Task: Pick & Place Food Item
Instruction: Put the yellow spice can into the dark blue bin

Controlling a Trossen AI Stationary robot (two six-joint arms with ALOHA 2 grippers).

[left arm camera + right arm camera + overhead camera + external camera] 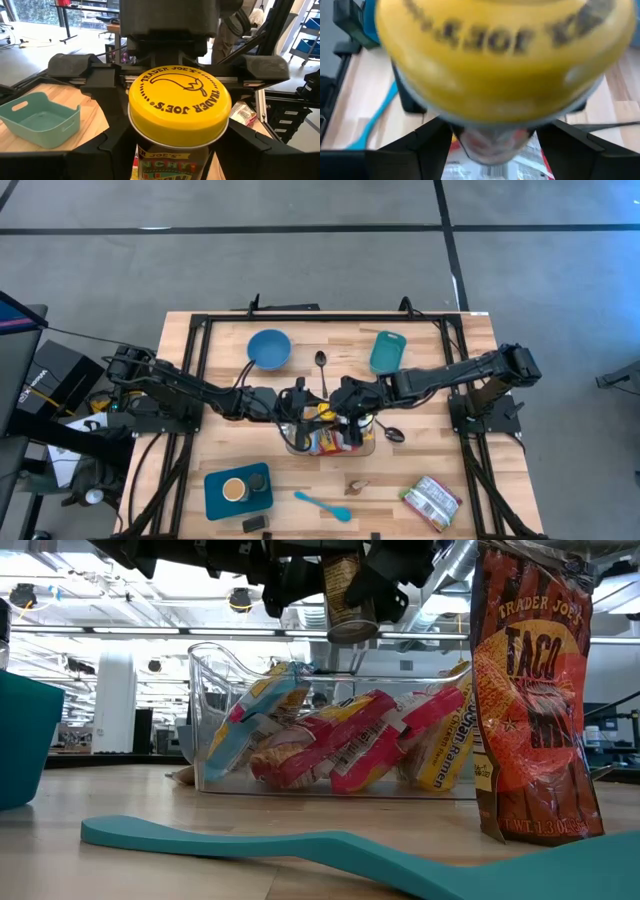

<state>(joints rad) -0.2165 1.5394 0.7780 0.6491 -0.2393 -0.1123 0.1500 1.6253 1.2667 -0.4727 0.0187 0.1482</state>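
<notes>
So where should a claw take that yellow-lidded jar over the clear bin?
Probably on the jar body just below the yellow lid, fingers on opposite sides, approaching level. It hangs upright above the clear bin, and the lid flares wider than the round wall, so it stops a slip.

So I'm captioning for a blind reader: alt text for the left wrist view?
A can with a yellow lid fills the middle, held between the left gripper and the right gripper facing it. A teal tray sits on the wooden table behind.

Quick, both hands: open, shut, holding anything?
Left hand: closed on the yellow-lidded can above the clear bin.
Right hand: at the same can; grip cannot be told.
</notes>
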